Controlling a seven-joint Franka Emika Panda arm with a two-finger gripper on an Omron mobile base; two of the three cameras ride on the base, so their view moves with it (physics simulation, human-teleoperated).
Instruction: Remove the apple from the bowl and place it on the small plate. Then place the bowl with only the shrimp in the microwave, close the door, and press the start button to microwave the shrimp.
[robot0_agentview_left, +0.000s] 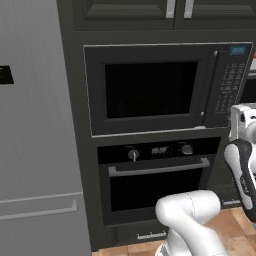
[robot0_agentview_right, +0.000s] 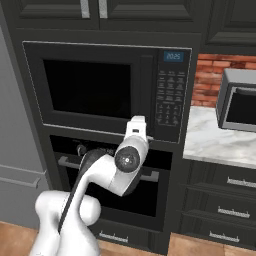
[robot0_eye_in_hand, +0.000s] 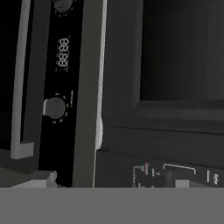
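At the wall cabinet, centre: the microwave (robot0_agentview_left: 165, 87) sits built into dark cabinetry, above a lower oven (robot0_agentview_left: 157, 177).
Door: the door (robot0_agentview_left: 147, 90) of the microwave is shut flat against the front, its dark glass window showing nothing of the inside; its long vertical bar handle (robot0_agentview_left: 213, 85) stands at the window's right edge.
Keypad panel: a black keypad panel (robot0_agentview_right: 170, 102) fills the microwave's right side, with a blue digital display (robot0_agentview_right: 173, 56) at its top.
Hand view: rolled on its side, it looks closely at the door's lower frame (robot0_eye_in_hand: 166, 127) and window corner, with the lower oven's knob (robot0_eye_in_hand: 54, 108) and small clock display (robot0_eye_in_hand: 64, 53) beside them.
End effector: its fingertips cannot be made out in the pictures; the jaws stand wide apart, and nothing can be seen held.
Arm: the white arm (robot0_agentview_right: 110, 172) bends up in front of the lower oven, its wrist near the microwave's lower right corner.
Lower oven: black, with two knobs and a horizontal bar handle (robot0_agentview_left: 159, 169).
Left side: a tall grey fridge (robot0_agentview_left: 37, 130) stands beside the cabinet.
Right side: a pale marble surface (robot0_agentview_right: 215, 140) carries a smaller silver oven (robot0_agentview_right: 239, 100) in front of a red brick wall (robot0_agentview_right: 210, 77).
Floor: wood-toned boards (robot0_agentview_left: 230, 227) lie under the base.
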